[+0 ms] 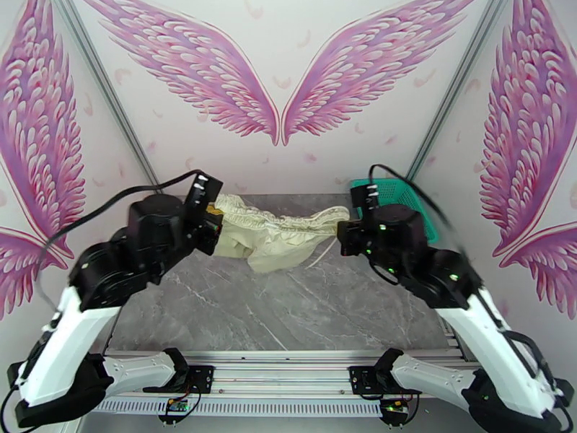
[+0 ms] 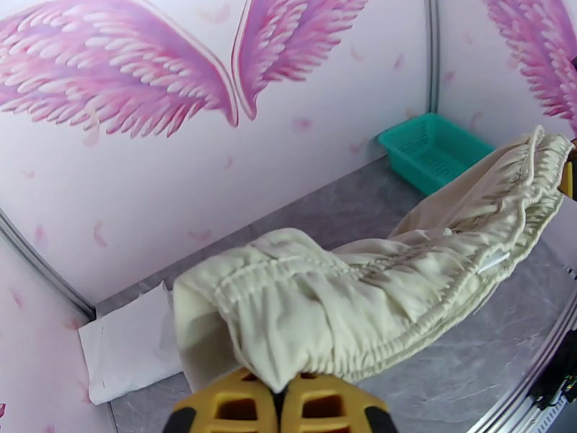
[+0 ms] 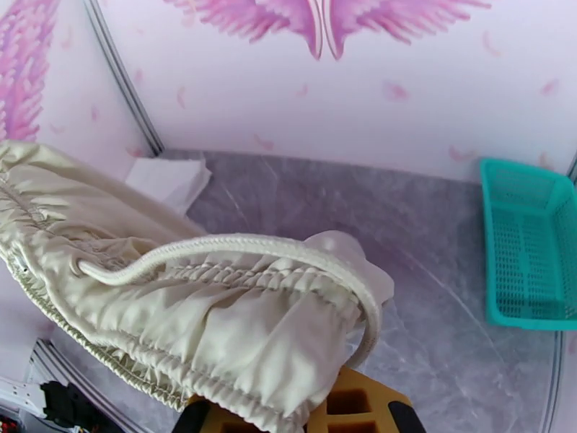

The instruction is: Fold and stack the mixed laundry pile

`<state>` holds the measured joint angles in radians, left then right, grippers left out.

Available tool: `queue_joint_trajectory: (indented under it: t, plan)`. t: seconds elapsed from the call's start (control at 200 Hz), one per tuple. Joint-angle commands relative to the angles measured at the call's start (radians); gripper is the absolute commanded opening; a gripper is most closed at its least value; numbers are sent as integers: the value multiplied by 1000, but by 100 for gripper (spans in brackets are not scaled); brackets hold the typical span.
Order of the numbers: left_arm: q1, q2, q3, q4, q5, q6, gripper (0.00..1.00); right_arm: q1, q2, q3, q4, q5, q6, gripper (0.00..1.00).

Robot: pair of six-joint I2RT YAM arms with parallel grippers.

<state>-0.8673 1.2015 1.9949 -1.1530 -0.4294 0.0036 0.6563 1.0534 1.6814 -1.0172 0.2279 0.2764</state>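
The left jaws are pinching shut on a bunched fold at 1 end of the cream-beige drawstring garment (image 1: 278,243). The right jaws are clamping shut on the opposite end, beside the gathered elastic waistband. Between the 2 grips the garment is hanging above the grey marble worktop (image 1: 288,312), sagging in the middle. Its cord (image 3: 216,247) is trailing loose near the right end.

Judging by the drape, the fabric is behaving as light, thin and fully limp, with a slight sheen that suggests it may slip in a shallow pinch. The elastic band is puckering the cloth and will probably pull it back into wrinkles once tension drops. The firmest places to hold are looking like the 2 waistband corners, where the stitched band gives bulk. The cord is likely to snag or get caught in a fold.

A white cloth (image 2: 122,340) is lying flat at the far left corner, and a teal mesh basket (image 3: 530,247) is sitting at the far right.
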Motion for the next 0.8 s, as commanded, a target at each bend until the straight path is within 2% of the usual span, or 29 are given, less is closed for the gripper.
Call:
queue_joint_trajectory:
  t: [0.0,0.05,0.085,0.19,0.28,0.355,0.47,0.54,0.585,0.65,0.71,0.795]
  plan:
    - [-10,143,136,-240,-136,-31,0,-6,54,131,-233,53,-47,0]
    - [3,208,209,-260,-231,-34,0,-18,118,203,-276,75,-69,0]
    - [38,245,248,-251,-249,-21,0,-43,168,247,-294,63,-88,0]
    - [213,325,326,-152,-162,-2,0,-162,307,334,-257,-102,-123,0]
    - [323,395,370,-43,-96,2,0,-241,445,425,-215,-163,-145,0]
    - [367,464,429,47,-44,5,0,-299,561,533,-158,-222,-152,0]
    - [430,626,661,80,19,-8,0,-358,733,778,-101,-318,-149,0]
    - [439,704,809,95,42,-7,0,-376,818,968,-96,-317,-127,0]
    - [435,715,844,129,68,1,0,-377,834,1035,-64,-335,-121,0]
    - [432,682,813,188,87,7,0,-378,801,1021,12,-362,-104,0]
    - [432,625,729,213,89,7,0,-378,743,936,70,-407,-99,0]
    - [431,516,508,257,77,-8,0,-378,652,744,108,-416,-92,0]
